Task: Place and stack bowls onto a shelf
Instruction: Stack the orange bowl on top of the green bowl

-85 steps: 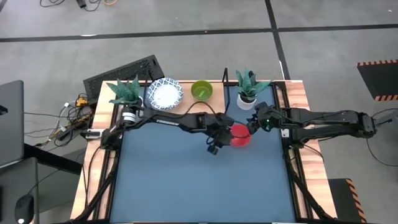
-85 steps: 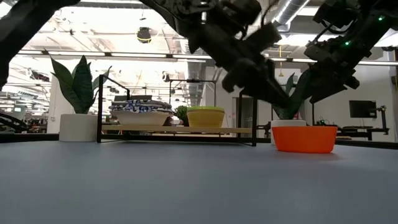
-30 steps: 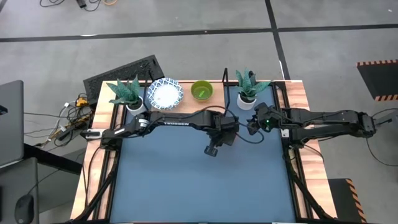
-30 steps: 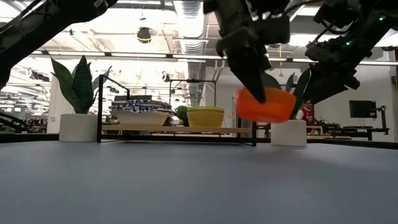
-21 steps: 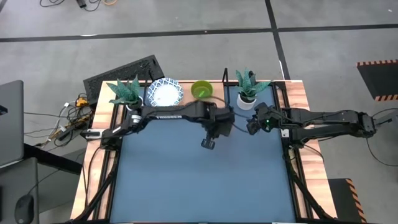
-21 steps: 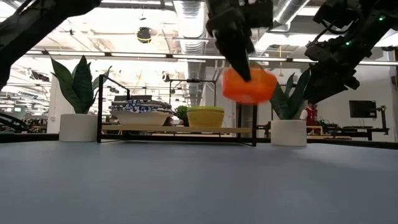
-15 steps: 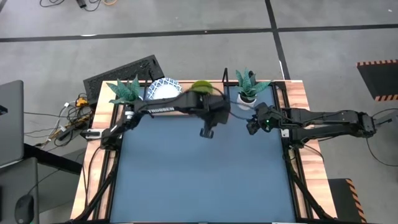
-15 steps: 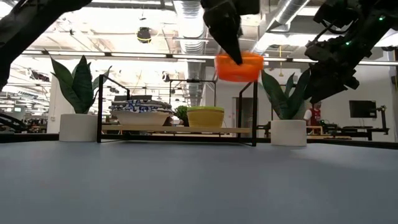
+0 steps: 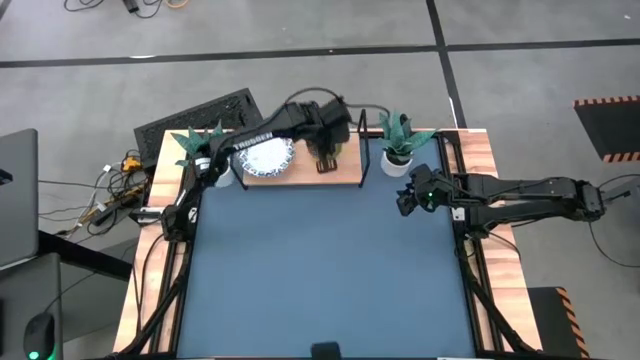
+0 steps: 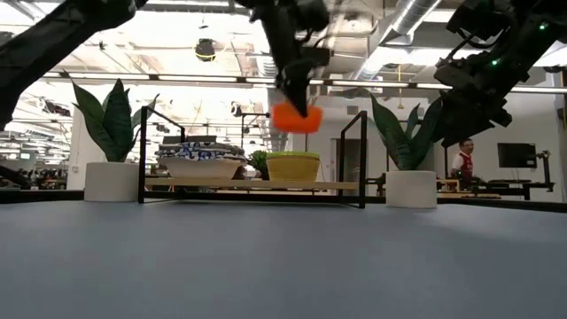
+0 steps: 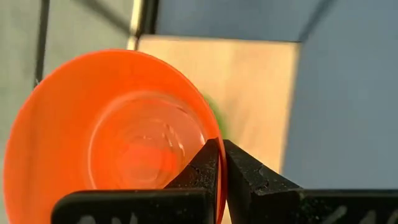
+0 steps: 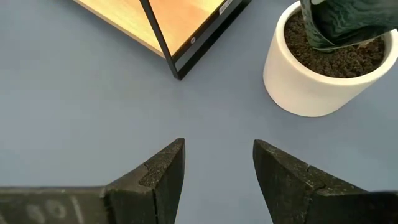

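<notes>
My left gripper (image 10: pixel 297 93) hangs over the shelf (image 10: pixel 252 185) at the table's far edge, shut on a red bowl (image 10: pixel 297 117). The bowl floats above a green bowl (image 10: pixel 292 166) that stands on the shelf board. Left of it on the board is a stack of white bowls with blue pattern (image 9: pixel 265 155). From above, my left arm (image 9: pixel 326 150) hides the red and green bowls. My right gripper (image 12: pixel 217 168) waits open over the blue tabletop near the right edge, also seen in the high view (image 9: pixel 405 200). My left gripper pinches the red bowl's rim (image 11: pixel 208 134) at one side, one finger (image 11: pixel 249 177) outside the wall and the other inside. The fingers come from above, pointing down. The bowl hangs below them, mouth up and about level, clear of the green bowl and the shelf.
A potted plant (image 9: pixel 207 150) stands left of the shelf and another (image 9: pixel 398 150) right of it, close to my right gripper. The shelf's black frame posts (image 10: pixel 363 159) rise at its ends. A black perforated case lies beyond the far left corner.
My left gripper has carried the red bowl up and toward the table's far edge and left, from mid-table to above the green bowl on the shelf. The bowl, tilted a second ago, now hangs about level. My right arm has kept still.
</notes>
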